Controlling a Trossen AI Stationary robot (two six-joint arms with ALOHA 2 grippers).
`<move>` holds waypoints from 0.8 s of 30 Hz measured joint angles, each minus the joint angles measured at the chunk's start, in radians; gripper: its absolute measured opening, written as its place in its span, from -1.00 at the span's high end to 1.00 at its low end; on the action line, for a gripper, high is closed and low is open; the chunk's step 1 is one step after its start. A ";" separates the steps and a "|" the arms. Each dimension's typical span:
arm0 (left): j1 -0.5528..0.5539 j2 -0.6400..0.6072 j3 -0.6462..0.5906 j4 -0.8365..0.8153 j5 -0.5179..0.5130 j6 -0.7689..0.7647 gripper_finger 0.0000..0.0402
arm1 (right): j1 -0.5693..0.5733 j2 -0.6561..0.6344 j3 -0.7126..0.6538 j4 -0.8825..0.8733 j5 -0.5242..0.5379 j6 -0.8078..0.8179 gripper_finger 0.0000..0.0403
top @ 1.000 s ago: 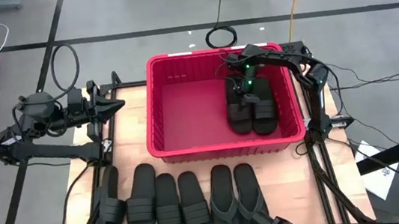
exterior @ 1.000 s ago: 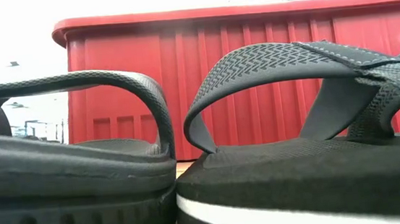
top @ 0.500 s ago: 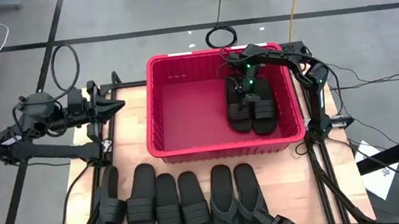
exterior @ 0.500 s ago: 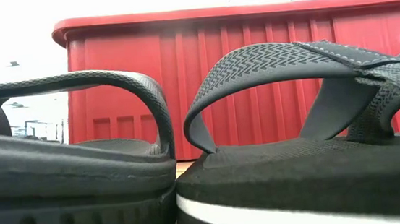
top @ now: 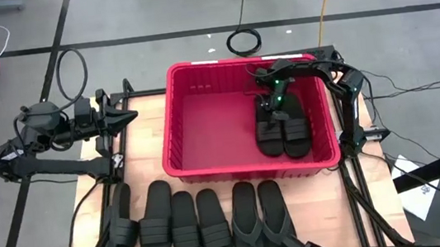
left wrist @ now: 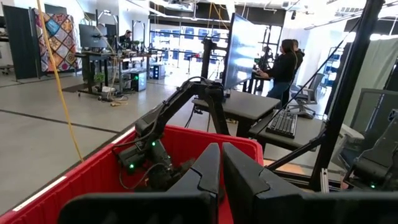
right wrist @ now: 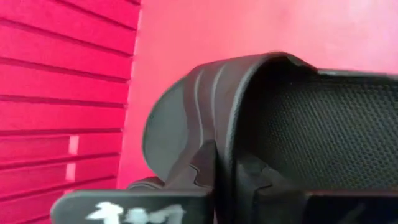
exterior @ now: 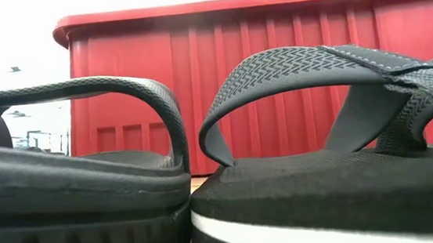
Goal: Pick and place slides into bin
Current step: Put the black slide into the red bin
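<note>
Our left gripper (top: 124, 118) waited shut at the table's left edge. Six slides (top: 201, 227) lay in a row before the bin (top: 208, 161), unplaced. Two slides (top: 283, 135) were inside, and our right gripper (top: 273, 103), fingers closed, gripped one's strap.

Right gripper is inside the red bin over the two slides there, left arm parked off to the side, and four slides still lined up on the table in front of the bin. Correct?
Not quite: the high view shows six slides on the table in front of the bin, not four. The rest holds: the right gripper is inside the red bin over the two slides there, and the left gripper is parked off to the side.
</note>
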 joint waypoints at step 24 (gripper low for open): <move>0.000 0.000 0.000 0.000 0.036 -0.028 0.89 | 0.037 -0.026 0.007 0.089 0.209 0.131 0.24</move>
